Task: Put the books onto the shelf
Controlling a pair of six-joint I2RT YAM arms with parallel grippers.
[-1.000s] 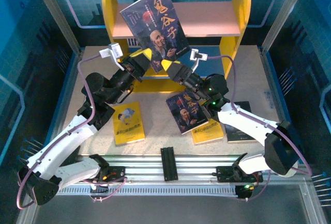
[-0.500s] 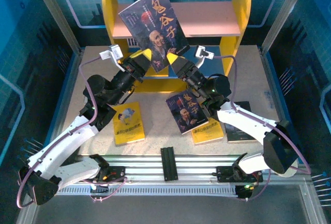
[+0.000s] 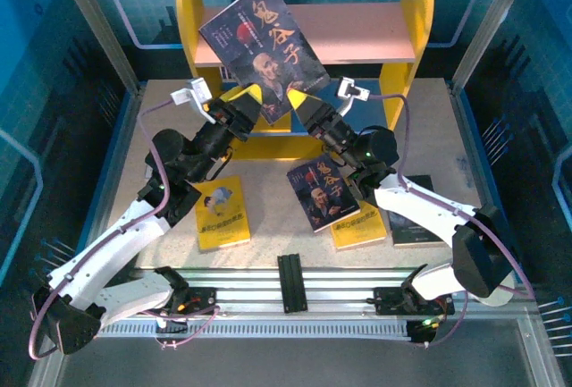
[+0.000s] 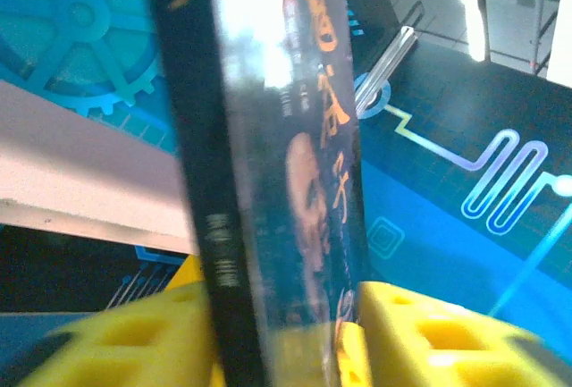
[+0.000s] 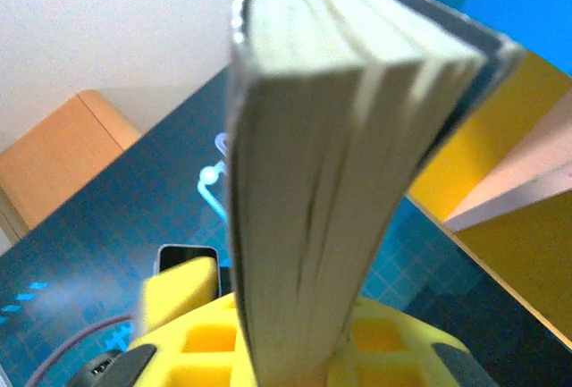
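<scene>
Left tool (image 3: 254,104) is opening and right tool (image 3: 300,105) clamps the bottom edge of a dark book (image 3: 264,47) (portrait cover), tilted up before the shelf (image 3: 417,12). It seems clear of the pink board (image 3: 366,34). More books (image 3: 222,213) lie on the surface (image 3: 268,186).

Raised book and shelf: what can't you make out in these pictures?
- Top view: the shelf's lower board is largely hidden behind the raised book, left pincer and right pincer.
- Left wrist view: the cover print is blurred and washed out by glare.
- Top view: the black book lies partly under the right arm, cover unreadable.
</scene>
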